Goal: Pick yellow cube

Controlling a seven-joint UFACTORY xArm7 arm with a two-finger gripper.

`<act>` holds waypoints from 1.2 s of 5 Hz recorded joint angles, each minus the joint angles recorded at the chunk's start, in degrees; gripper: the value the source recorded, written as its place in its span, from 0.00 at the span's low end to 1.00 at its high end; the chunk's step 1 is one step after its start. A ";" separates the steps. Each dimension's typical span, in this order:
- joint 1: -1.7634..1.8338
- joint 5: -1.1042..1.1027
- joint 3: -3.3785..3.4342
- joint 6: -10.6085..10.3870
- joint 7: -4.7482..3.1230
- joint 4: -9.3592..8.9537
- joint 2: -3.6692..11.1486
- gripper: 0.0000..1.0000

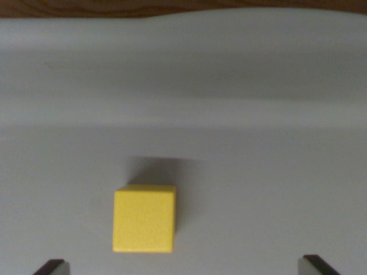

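Observation:
A yellow cube (144, 219) rests on a pale grey surface, low in the wrist view and a little left of centre. My gripper (182, 267) is open: one dark fingertip (51, 267) shows at the bottom left corner and the other fingertip (316, 265) at the bottom right. The cube lies just beyond the line between the tips, nearer the left one, touching neither. Nothing is held between the fingers.
The grey surface (258, 114) stretches away to a brown wooden edge (86, 8) along the top of the view. Soft folds or shading cross the surface in its upper half.

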 joint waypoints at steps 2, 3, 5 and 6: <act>0.35 -0.23 0.28 -2.64 0.50 -0.83 2.09 0.00; 0.69 -0.46 0.55 -5.19 0.98 -1.62 4.11 0.00; 1.01 -0.68 0.80 -7.63 1.43 -2.38 6.03 0.00; 1.01 -0.68 0.80 -7.63 1.43 -2.38 6.03 0.00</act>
